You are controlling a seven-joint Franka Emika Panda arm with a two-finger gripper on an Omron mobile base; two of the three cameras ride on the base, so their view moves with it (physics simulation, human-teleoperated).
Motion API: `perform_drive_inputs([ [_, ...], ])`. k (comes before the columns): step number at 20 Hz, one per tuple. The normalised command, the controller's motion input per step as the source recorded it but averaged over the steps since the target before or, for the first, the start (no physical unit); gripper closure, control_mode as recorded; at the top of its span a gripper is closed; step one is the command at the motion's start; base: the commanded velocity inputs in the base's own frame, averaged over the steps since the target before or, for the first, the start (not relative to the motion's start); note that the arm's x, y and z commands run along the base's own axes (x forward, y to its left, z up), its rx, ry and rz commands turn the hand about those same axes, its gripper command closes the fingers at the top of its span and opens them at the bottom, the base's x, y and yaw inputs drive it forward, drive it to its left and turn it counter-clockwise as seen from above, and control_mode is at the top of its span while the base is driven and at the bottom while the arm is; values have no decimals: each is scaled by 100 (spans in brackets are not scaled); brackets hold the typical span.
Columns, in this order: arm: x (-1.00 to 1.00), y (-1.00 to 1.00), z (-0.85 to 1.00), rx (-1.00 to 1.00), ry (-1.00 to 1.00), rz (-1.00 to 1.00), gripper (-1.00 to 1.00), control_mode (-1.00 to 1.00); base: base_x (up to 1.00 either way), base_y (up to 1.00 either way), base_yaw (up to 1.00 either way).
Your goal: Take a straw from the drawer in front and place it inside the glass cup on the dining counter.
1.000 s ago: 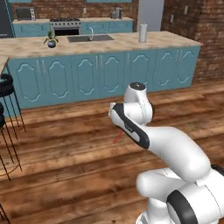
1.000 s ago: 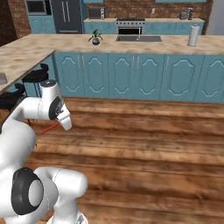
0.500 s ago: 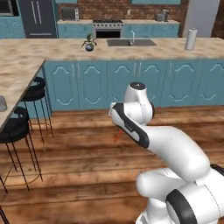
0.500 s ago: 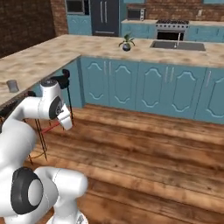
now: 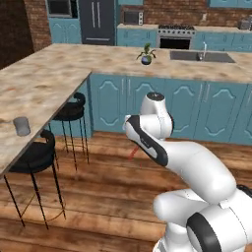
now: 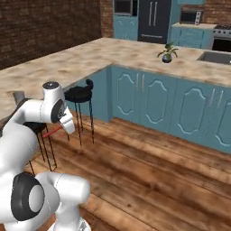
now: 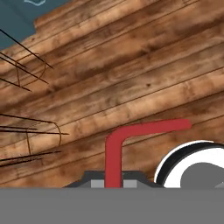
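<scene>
Straw [image 7: 114, 153] clenched at its lower end in the jaws, carried low over the wood floor well short of the glass cup [image 5: 21, 126] on the dining counter [image 5: 44, 83]; thin stick may pivot or slip, then miss the cup's narrow mouth.

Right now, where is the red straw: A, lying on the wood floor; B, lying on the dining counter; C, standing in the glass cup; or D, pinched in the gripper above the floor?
D: in the hand view the straw rises from between the gripper tips, bent end over the wooden floor, while the glass cup stands apart on the dining counter.
</scene>
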Motion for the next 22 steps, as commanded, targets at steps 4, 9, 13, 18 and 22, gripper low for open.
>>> perform_drive_inputs([
  [4,0,0,0,0,0,0,100,100,96,-47,45],
  [9,0,0,0,0,0,0,100,100,85,-43,45],
  [13,0,0,0,0,0,0,100,100,70,-37,48],
  [18,0,0,0,0,0,0,100,100,61,-29,49],
  [22,0,0,0,0,0,0,100,100,57,-23,50],
])
